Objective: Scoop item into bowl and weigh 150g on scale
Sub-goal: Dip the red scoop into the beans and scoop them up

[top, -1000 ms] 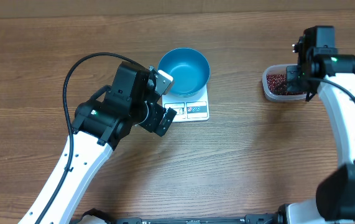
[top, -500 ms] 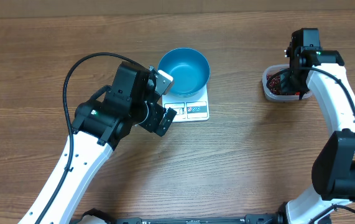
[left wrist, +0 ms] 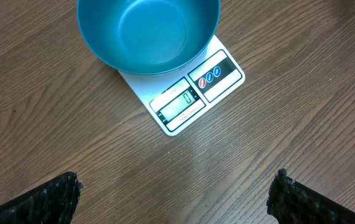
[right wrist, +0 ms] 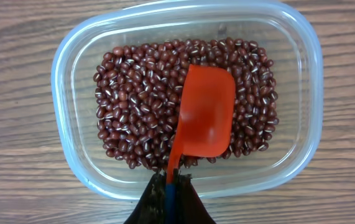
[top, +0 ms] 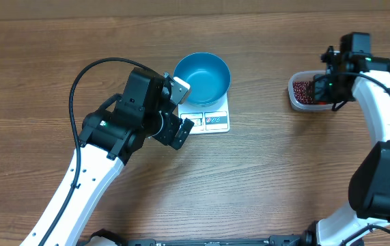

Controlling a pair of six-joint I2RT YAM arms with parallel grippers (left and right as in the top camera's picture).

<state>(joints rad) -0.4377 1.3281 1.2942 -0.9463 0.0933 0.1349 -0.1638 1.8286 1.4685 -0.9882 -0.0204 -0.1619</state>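
The blue bowl (top: 202, 77) (left wrist: 148, 34) stands empty on the white scale (top: 214, 121) (left wrist: 217, 71), whose display reads 0. My left gripper (top: 184, 109) (left wrist: 176, 180) hovers open just left of the scale, with nothing between its fingers. At the right, the red-brown beans (top: 304, 89) (right wrist: 137, 102) lie in a clear plastic tub (top: 294, 100) (right wrist: 71, 158). My right gripper (top: 331, 87) (right wrist: 171, 186) is shut on the handle of an orange scoop (right wrist: 205, 115). The scoop's empty cup lies over the beans.
Both the tub and the scale sit on a bare wooden tabletop (top: 263, 171). The left arm's black cable (top: 85, 75) loops above the table to the left of the bowl.
The right wrist swung left over the tub, then came back to the right. The left arm, bowl and scale have not moved.
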